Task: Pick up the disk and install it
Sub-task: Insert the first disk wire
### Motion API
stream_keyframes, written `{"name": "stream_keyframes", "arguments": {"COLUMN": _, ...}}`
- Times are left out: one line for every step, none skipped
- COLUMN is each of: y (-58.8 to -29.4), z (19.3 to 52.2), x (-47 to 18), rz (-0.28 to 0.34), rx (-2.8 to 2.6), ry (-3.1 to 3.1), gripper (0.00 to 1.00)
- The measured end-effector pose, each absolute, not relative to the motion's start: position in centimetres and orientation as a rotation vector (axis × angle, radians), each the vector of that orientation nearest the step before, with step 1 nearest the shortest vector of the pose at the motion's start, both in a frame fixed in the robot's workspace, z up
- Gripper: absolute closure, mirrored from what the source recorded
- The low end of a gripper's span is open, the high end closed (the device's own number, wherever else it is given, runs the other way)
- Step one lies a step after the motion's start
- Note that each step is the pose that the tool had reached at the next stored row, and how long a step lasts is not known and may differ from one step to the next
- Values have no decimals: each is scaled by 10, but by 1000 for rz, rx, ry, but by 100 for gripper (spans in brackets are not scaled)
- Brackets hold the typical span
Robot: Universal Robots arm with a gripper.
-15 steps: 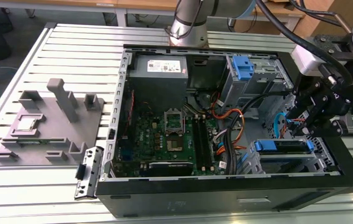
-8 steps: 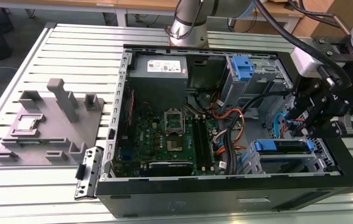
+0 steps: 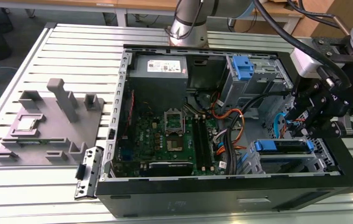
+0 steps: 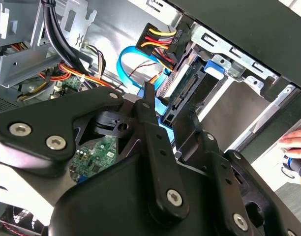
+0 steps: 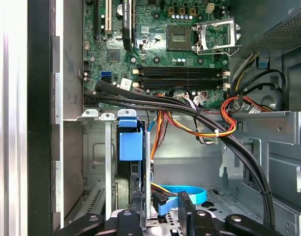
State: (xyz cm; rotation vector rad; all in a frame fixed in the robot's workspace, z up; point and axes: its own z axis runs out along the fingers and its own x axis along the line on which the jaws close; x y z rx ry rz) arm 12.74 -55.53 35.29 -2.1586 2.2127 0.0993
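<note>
1. The disk [image 3: 282,146] sat in the metal cage [image 3: 316,163] at the lower right of the exterior view, inside the open computer case [image 3: 226,200]. Its long axis ran across the frame, and its blue end pointed toward the circuit board [image 3: 164,135].
2. The claw [image 3: 314,128] hung just above that cage, at the right of the frame. In the first wrist view the claw [image 5: 158,214] had its two fingers [image 5: 128,219] standing apart with a clear gap, and nothing was clamped between them.
3. In the first wrist view the disk [image 5: 130,145] showed edge-on, its blue tab nearest the circuit board [image 5: 180,49]. One finger stood in line with its near end.
4. The second wrist view showed the connector end of the disk [image 4: 182,91] just past the claw [image 4: 166,105]. A plug [image 4: 163,42] with yellow, red and black wires lay close beside it.
5. A blue flat cable [image 5: 185,194] looped just beside the fingertips, and a thick black cable bundle [image 5: 190,110] crossed between cage and board.
6. The exterior view added a bare blue latch [image 3: 242,67] in the upper bay, a grey box [image 3: 159,65] at the case's top, and a grey fixture [image 3: 52,126] on the slatted table [image 3: 39,186] at the left.
7. A person's hand [image 4: 294,140] appeared outside the case in the second wrist view.
</note>
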Motion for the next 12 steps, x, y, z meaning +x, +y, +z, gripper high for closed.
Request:
{"name": "stream_keyframes", "arguments": {"y": -555, "z": 353, "x": 127, "rz": 99, "rx": -2159, "ry": 2213, "gripper": 58}}
{"name": "stream_keyframes", "arguments": {"y": -555, "z": 353, "x": 127, "rz": 99, "rx": -2159, "ry": 2213, "gripper": 58}}
{"name": "stream_keyframes", "arguments": {"y": -555, "z": 353, "x": 127, "rz": 99, "rx": -2159, "ry": 2213, "gripper": 58}}
{"name": "stream_keyframes", "arguments": {"y": -555, "z": 353, "x": 127, "rz": 99, "rx": -2159, "ry": 2213, "gripper": 58}}
{"name": "stream_keyframes", "arguments": {"y": -555, "z": 353, "x": 127, "rz": 99, "rx": -2159, "ry": 2213, "gripper": 58}}
{"name": "stream_keyframes", "arguments": {"y": -555, "z": 353, "x": 127, "rz": 99, "rx": -2159, "ry": 2213, "gripper": 58}}
{"name": "stream_keyframes", "arguments": {"y": -555, "z": 353, "x": 127, "rz": 99, "rx": -2159, "ry": 2213, "gripper": 58}}
{"name": "stream_keyframes", "arguments": {"y": -555, "z": 353, "x": 127, "rz": 99, "rx": -2159, "ry": 2213, "gripper": 59}}
{"name": "stream_keyframes", "arguments": {"y": -555, "z": 353, "x": 127, "rz": 99, "rx": -2159, "ry": 2213, "gripper": 59}}
{"name": "stream_keyframes", "arguments": {"y": -555, "z": 353, "x": 127, "rz": 99, "rx": -2159, "ry": 2213, "gripper": 66}}
{"name": "stream_keyframes", "arguments": {"y": -555, "z": 353, "x": 127, "rz": 99, "rx": -2159, "ry": 2213, "gripper": 66}}
{"name": "stream_keyframes", "arguments": {"y": -555, "z": 353, "x": 127, "rz": 99, "rx": -2159, "ry": 2213, "gripper": 66}}
